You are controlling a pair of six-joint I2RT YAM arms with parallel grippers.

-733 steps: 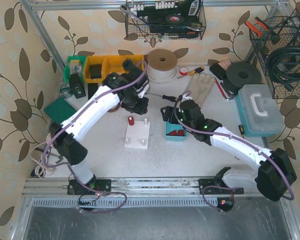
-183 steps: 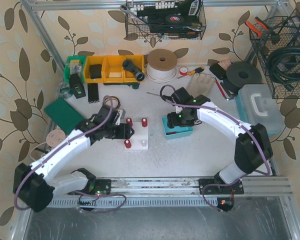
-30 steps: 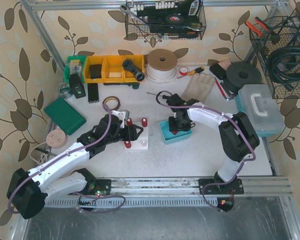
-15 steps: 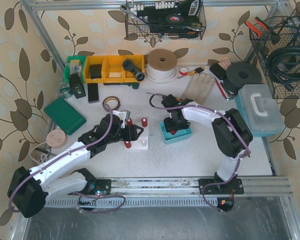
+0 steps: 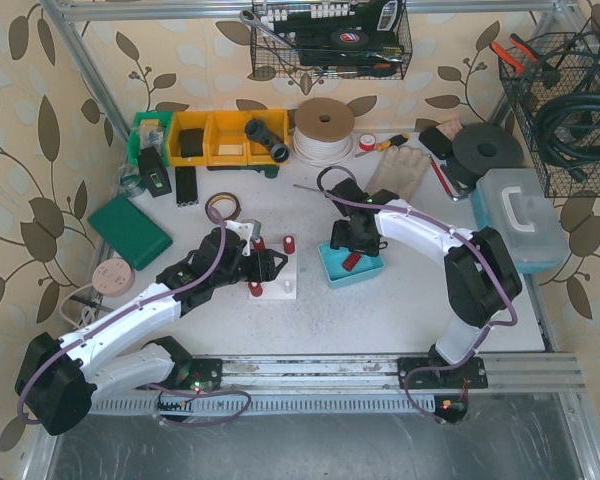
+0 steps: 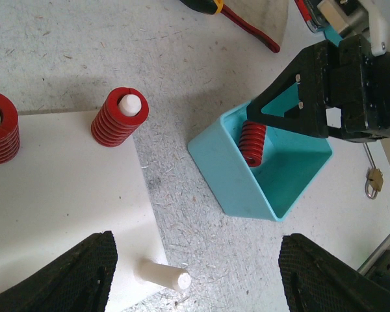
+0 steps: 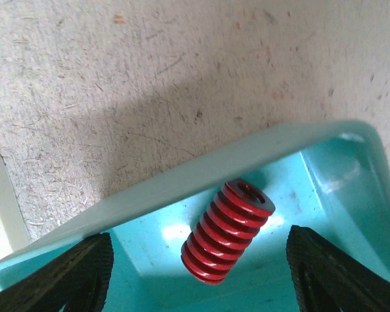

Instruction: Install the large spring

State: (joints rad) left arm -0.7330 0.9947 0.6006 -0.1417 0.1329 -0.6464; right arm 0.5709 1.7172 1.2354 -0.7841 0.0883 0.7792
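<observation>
A large red spring (image 7: 227,232) lies on its side in a teal bin (image 7: 201,175); it also shows in the top view (image 5: 351,262) and the left wrist view (image 6: 252,143). My right gripper (image 7: 198,272) is open, its jaws straddling the spring just above the bin (image 5: 332,277). A white base plate (image 6: 58,195) carries red springs on pegs (image 6: 119,117) and one bare white peg (image 6: 164,274). My left gripper (image 6: 195,273) is open and empty over the plate's edge (image 5: 280,290), beside the bare peg.
Yellow bins (image 5: 230,135), a tape roll (image 5: 324,128) and a screwdriver (image 5: 382,143) sit at the back. A green box (image 5: 130,232) lies left and a clear toolbox (image 5: 523,220) right. Wire baskets (image 5: 565,100) hang on the walls. A small padlock (image 6: 374,179) lies near the bin.
</observation>
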